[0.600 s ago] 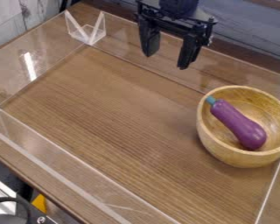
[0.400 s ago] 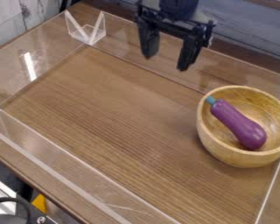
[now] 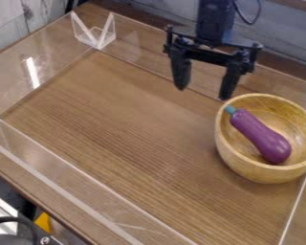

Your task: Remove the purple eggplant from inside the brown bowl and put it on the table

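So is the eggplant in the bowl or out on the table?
In. The purple eggplant lies inside the brown bowl, within its rim.

So the purple eggplant [image 3: 259,135] is a glossy little thing lying inside the brown bowl [image 3: 229,158], fat end toward the lower right, and the tip at the upper left looks kinda bluish-green, hard to say from here. The bowl's round, light tan with a thick rim, sitting upright on the table [image 3: 111,129], which is flat brown wood grain.
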Action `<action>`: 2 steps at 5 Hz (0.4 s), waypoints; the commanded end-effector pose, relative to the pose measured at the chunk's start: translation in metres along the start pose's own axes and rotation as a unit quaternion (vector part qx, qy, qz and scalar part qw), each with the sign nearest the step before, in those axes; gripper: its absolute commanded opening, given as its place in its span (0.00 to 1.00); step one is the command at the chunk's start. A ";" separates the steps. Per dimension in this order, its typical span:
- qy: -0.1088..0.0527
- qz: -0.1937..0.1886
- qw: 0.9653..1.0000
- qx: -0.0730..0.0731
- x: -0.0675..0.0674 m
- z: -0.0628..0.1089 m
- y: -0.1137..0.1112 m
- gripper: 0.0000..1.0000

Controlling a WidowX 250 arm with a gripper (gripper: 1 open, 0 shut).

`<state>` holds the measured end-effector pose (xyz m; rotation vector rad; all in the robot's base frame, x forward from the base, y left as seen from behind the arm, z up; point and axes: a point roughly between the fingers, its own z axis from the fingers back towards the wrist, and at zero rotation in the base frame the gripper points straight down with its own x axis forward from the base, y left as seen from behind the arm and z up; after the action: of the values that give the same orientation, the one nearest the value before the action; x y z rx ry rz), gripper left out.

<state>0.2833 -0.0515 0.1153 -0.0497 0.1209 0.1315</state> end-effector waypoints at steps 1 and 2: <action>-0.027 0.032 0.999 -0.026 -0.003 0.010 -0.022 1.00; -0.030 0.054 0.997 -0.041 -0.008 0.005 -0.042 1.00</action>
<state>0.2781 -0.0923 0.1087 -0.0987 0.1064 0.2457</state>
